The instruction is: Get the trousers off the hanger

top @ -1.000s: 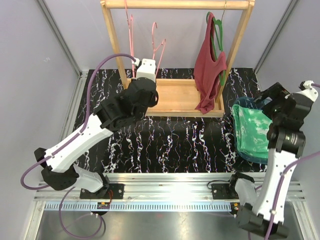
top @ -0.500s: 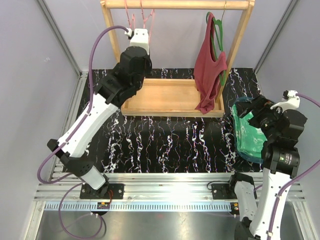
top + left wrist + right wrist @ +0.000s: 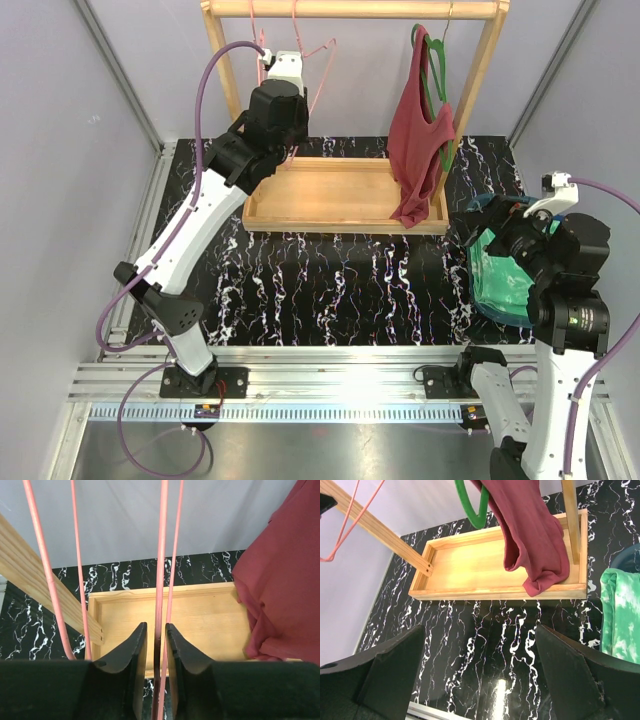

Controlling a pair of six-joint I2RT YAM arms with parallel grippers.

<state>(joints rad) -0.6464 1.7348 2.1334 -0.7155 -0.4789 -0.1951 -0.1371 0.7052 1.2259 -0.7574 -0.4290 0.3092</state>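
Observation:
The bright green trousers (image 3: 503,268) lie folded in a blue basket at the right, also at the right edge of the right wrist view (image 3: 621,616). A dark blue edge (image 3: 632,555) shows just beyond them. My right gripper (image 3: 480,630) is open wide over the bare marble table, left of the green pair, with nothing in it. My left gripper (image 3: 156,626) is raised below the rack's top rail. Its jaws stand a narrow gap apart around a bare pink hanger (image 3: 161,555), whose wires run between them with a sliver of room on each side.
The wooden rack (image 3: 350,9) stands at the back, its tray base (image 3: 340,195) on the black marble table (image 3: 330,280). A maroon sleeveless top (image 3: 420,130) hangs on a green hanger (image 3: 436,65) at the right. A second pink hanger (image 3: 47,570) hangs left of my jaws.
The left arm moved toward the back with the pink hanger, and its jaws have parted slightly. The right arm drew back from the green trousers.

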